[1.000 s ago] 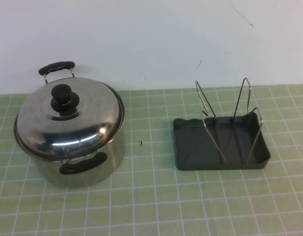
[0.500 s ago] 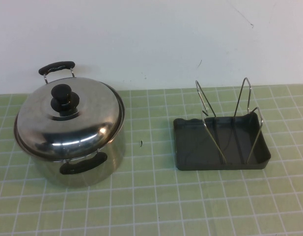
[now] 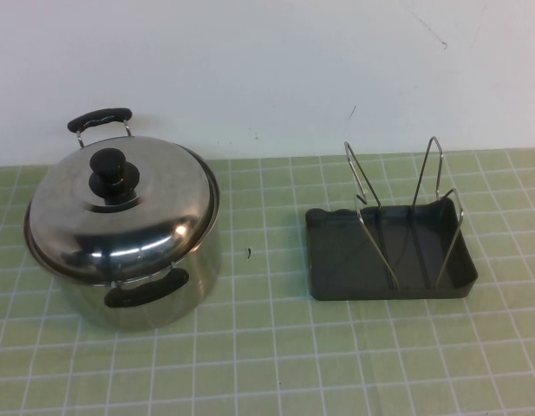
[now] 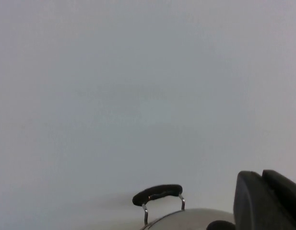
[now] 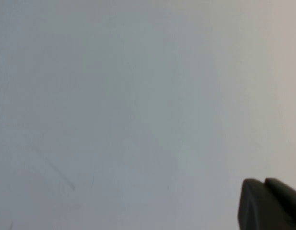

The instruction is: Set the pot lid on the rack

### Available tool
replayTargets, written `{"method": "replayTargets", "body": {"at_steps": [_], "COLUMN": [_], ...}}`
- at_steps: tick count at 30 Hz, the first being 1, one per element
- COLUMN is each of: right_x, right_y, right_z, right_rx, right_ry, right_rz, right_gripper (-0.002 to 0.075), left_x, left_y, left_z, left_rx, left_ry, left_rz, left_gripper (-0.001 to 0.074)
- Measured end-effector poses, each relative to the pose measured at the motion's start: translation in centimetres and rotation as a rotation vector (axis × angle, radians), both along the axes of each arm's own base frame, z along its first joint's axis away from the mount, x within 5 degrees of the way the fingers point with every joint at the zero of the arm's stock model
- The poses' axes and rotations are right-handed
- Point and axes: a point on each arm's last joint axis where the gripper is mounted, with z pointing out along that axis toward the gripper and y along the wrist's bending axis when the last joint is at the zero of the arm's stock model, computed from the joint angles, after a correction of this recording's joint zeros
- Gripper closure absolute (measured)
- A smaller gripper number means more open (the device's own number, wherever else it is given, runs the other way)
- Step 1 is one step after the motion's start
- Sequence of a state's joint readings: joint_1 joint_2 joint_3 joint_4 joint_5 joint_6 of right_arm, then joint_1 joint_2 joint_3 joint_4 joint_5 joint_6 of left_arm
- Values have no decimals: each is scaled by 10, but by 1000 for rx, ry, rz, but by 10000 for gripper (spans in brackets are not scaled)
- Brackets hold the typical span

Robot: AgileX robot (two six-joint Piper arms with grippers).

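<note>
The pot lid (image 3: 120, 217), domed shiny steel with a black knob (image 3: 111, 173), sits closed on the steel pot (image 3: 150, 290) at the left of the table. The rack (image 3: 341, 260), a dark grey tray with upright wire loops (image 3: 432, 173), stands apart at the right with nothing in it. Neither arm shows in the high view. My left gripper (image 4: 261, 175) shows its black fingers pressed together, high above the table; the lid's top (image 4: 195, 216) and the pot's far handle (image 4: 157, 193) show beside it. My right gripper (image 5: 264, 182) is shut too and faces only the white wall.
A green gridded mat (image 3: 267, 347) covers the table. A white wall (image 3: 267, 69) stands behind. A small dark speck (image 3: 249, 252) lies between the pot and the rack. The pot has two black handles, far (image 3: 100, 119) and near (image 3: 147, 290).
</note>
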State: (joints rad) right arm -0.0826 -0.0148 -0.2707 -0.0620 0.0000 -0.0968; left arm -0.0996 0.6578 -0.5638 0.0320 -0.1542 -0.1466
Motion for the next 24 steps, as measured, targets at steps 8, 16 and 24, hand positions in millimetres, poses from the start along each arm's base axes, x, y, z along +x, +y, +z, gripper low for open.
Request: {"method": "replayTargets", "body": {"at_steps": [8, 16, 24], "right_x": [3, 4, 4], "right_y": [-1, -1, -1], "right_z": [-13, -16, -18], "right_rx": [12, 12, 14], "right_ry": [145, 160, 178], "right_rz": [-7, -8, -8], "right_gripper": [727, 727, 727], "left_x": [68, 126, 172], "left_y": [-13, -29, -34], "left_z": [-29, -77, -114], "left_rx": [86, 82, 70], "left_ry": [11, 149, 264], "left_rz": [-62, -174, -187], "left_gripper": [498, 83, 115]}}
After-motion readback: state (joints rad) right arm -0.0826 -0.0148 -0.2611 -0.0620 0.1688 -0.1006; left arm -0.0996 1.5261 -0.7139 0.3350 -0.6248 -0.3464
